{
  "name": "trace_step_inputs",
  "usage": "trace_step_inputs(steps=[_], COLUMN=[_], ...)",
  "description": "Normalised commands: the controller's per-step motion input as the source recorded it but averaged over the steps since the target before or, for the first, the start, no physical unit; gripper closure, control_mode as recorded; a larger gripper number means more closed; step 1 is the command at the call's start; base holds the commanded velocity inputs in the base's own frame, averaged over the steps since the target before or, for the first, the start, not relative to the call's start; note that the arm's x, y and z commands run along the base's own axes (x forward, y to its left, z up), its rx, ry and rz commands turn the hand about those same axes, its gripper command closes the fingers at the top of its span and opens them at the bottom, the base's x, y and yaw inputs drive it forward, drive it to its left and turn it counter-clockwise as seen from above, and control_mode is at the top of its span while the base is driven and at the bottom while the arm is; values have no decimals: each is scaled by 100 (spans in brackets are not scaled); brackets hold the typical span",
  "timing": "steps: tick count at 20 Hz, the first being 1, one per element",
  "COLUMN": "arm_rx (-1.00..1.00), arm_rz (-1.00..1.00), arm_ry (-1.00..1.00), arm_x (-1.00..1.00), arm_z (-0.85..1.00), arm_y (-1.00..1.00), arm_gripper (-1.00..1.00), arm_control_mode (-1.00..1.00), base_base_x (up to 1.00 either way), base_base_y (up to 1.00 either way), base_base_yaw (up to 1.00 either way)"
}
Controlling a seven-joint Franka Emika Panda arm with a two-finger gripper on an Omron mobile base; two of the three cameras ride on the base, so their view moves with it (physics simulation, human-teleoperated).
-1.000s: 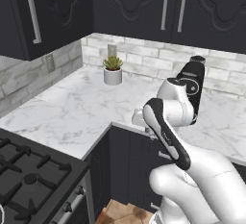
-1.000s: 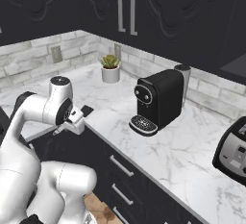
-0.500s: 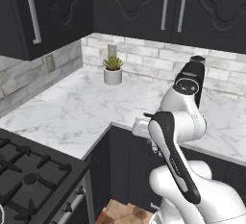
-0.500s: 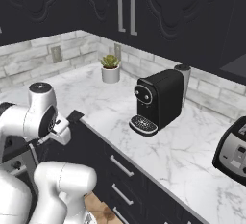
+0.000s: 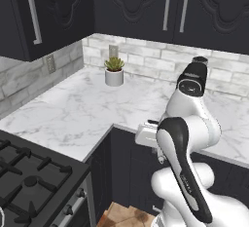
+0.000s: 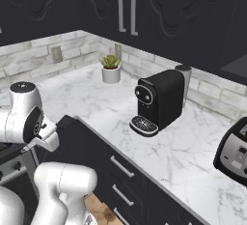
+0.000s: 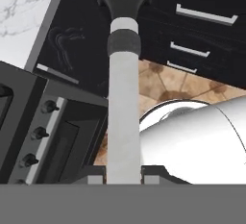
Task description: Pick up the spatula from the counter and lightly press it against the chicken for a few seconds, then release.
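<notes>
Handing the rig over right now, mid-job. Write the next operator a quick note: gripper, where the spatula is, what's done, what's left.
The gripper is shut on the grey-handled spatula with a black blade. The handle is clamped between the fingertips and the blade points away from the hand.
The hand hangs off the edge of the white marble counter, in front of the dark cabinets beside the black stove.
Done: spatula picked up.
Left: bring the blade to the chicken, press lightly for a few seconds, release.

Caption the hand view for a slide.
Gripper shut on the spatula by its pale handle, black blade pointing away over dark cabinet drawers, stove knobs and brown floor.
</notes>
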Motion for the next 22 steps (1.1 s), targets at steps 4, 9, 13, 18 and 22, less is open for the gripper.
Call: trace_step_inputs(steps=[4, 9, 13, 18, 22], arm_rx=[0, 0, 0, 0, 0], arm_rz=[0, 0, 0, 0, 0], arm_ry=[0, 0, 0, 0, 0], arm_x=[-47, -32, 0, 0, 0], arm_z=[13, 3, 0, 0, 0], arm_y=[0, 0, 0, 0, 0], arm_gripper=[100, 100, 100, 100, 100], arm_control_mode=[-100, -100, 100, 100, 100], base_base_x=[0, 0, -11, 0, -1], base_base_y=[0, 0, 0, 0, 0], base_base_yaw=[0, 0, 1, 9, 18])
